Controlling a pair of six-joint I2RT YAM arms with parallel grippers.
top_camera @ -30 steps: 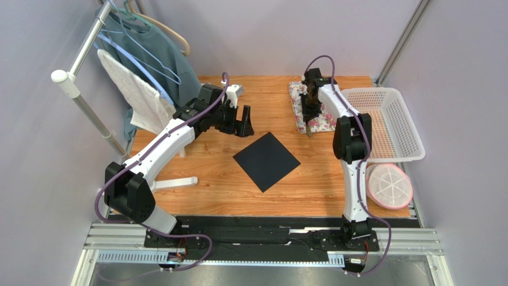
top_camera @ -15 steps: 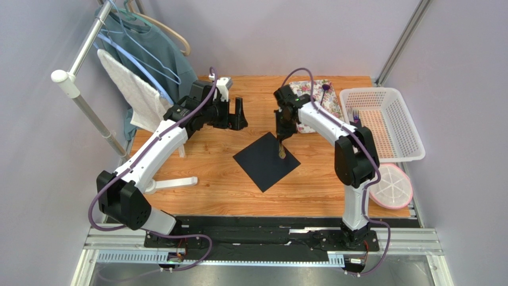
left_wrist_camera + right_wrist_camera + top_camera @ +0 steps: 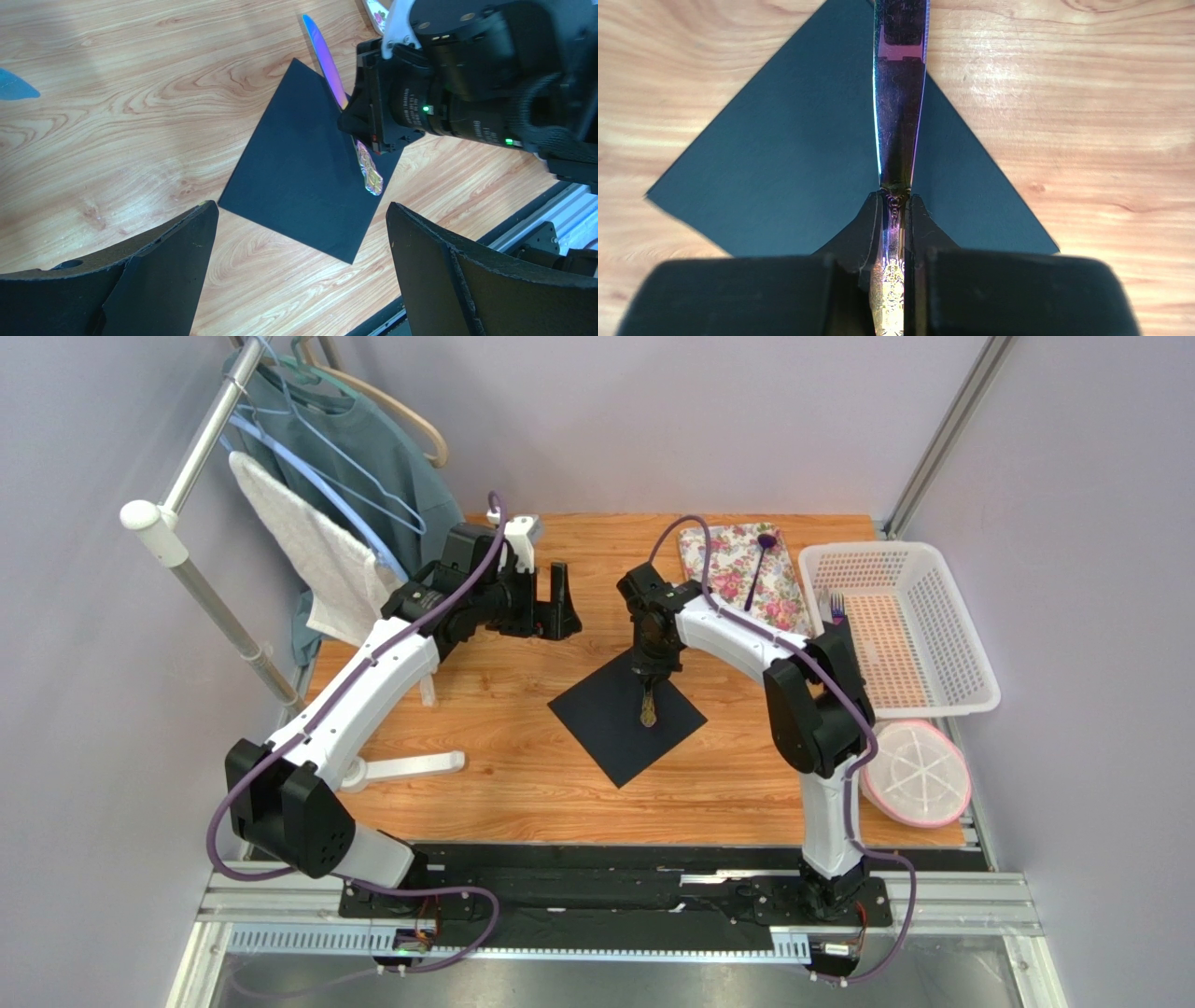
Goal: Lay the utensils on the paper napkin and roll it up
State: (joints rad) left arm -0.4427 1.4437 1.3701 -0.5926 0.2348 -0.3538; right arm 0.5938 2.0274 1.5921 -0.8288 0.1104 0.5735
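Note:
The black paper napkin (image 3: 617,721) lies as a diamond on the wooden table. My right gripper (image 3: 648,669) hangs over its upper right part, shut on the handle of a glossy purple knife-like utensil (image 3: 899,105). The blade reaches past the napkin's (image 3: 787,161) far corner. In the left wrist view the same utensil (image 3: 326,59) slants over the napkin's (image 3: 302,175) right edge. My left gripper (image 3: 561,602) is open and empty, up and left of the napkin. A purple spoon (image 3: 758,560) lies on the floral mat. Another purple utensil (image 3: 838,602) leans in the basket.
The floral mat (image 3: 723,567) lies at the back right, next to a white basket (image 3: 912,637). In front of the basket lies a pink-rimmed round lid (image 3: 915,773). A clothes rack with garments (image 3: 337,504) fills the left side, its white foot (image 3: 407,765) on the table.
My right gripper has carried the utensil left from the floral mat to above the napkin. The left arm has drawn back and slightly left, still open.

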